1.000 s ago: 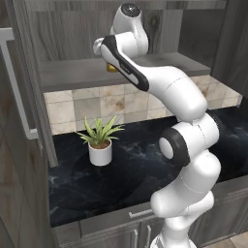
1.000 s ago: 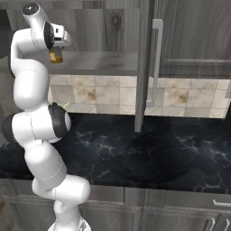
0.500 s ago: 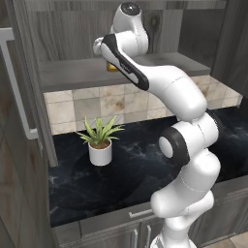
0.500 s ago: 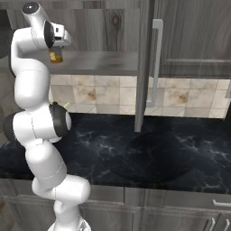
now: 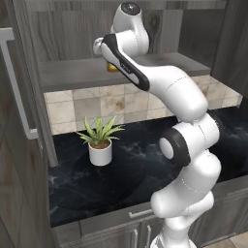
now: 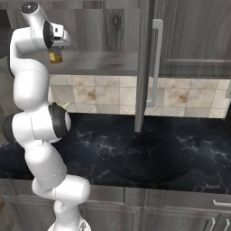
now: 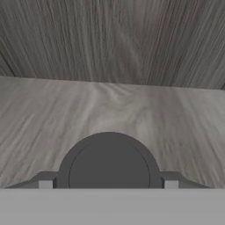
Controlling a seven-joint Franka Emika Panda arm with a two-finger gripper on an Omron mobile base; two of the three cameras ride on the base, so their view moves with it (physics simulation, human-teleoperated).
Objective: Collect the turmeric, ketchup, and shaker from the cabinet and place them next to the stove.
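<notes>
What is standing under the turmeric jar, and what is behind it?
The turmeric stands on the grey shelf of the cabinet. Behind it shows only the woodgrain back wall. The gripper straddles its dark lid, leaving the jar's lower body showing.

No writing, brand, number or sign can be read anywhere in these pictures. The small orange jar point(image 6: 55, 57) on the cabinet shelf point(image 6: 99, 62), in the upper left of the right base view, is too small and too far hidden by the arm for any label text to be made out. Its round dark lid point(image 7: 109, 165), at the bottom middle of the hand view, is plain and bears no marks. The cabinet door point(image 6: 189, 36), the wall tiles point(image 5: 111, 104), the white plant pot point(image 5: 100, 153) and the dark marbled desk point(image 6: 171, 153) carry no lettering either.
</notes>
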